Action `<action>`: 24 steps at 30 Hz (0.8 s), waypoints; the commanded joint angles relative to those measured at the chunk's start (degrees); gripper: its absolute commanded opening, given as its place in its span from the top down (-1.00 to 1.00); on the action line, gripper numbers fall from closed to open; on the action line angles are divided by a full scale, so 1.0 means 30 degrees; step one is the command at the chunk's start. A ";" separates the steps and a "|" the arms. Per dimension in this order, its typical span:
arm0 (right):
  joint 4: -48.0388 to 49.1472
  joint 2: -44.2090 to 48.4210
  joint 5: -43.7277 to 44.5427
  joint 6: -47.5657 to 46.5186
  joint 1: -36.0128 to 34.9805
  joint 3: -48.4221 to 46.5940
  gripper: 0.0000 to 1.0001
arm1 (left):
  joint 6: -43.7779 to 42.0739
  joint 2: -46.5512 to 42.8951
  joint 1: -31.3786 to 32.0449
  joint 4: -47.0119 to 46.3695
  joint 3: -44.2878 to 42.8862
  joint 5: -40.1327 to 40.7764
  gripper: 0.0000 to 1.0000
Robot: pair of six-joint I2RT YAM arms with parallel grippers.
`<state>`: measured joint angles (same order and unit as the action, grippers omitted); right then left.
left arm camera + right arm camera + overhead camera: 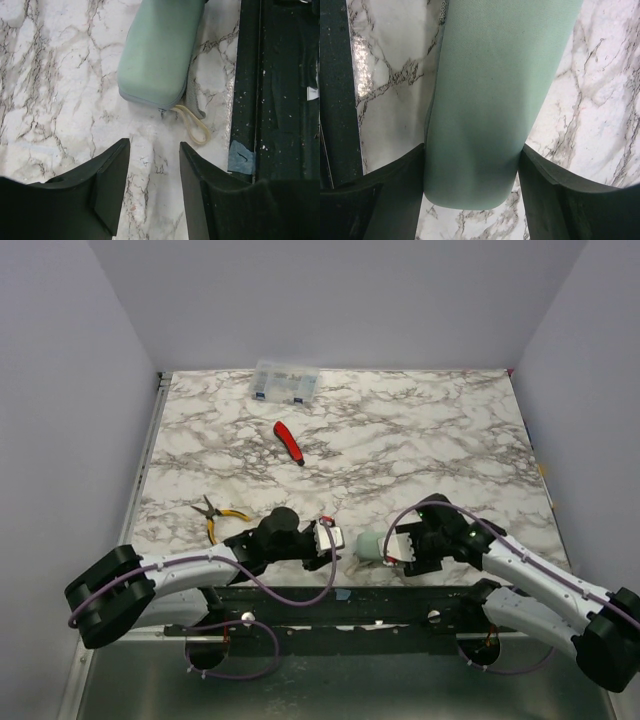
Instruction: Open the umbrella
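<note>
Near table point(450, 440) edge, btwn the arms: umbrella point(370, 546) in its mint-green sleeve, lying flat on the marble. Right gripper point(397, 546) has a finger against each side of the sleeve point(490, 100), looks clamped on it, though the contact is hard to judge. Left gripper point(333, 539) spread apart w/ nothing btwn the fingers point(112, 185); sleeve end point(160, 55) just ahead, not touching, beige strap point(194, 127) trailing from it. Further back, left: yellow-handled pliers point(222, 515). Mid-table: red screwdriver point(288, 442). Far edge: clear plastic box point(287, 381).
</note>
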<state>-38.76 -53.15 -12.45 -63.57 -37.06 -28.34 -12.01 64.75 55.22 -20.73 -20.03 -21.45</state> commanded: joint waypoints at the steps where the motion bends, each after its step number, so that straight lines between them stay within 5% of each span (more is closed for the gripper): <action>1: -0.0583 -0.0060 0.0724 -0.0820 0.0104 0.0136 -0.25 | -0.2226 0.1453 0.0292 -0.2447 0.0061 -0.0640 0.11; 24: -0.0321 -0.1431 0.0087 -0.1242 0.0109 -0.1057 -0.21 | -0.2293 0.8449 0.0534 -0.6302 -0.1954 -0.2416 0.36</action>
<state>-39.57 -57.74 -12.21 -65.73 -37.01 -31.00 -20.03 88.97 56.40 -36.86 -24.45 -25.23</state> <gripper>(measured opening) 0.656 0.332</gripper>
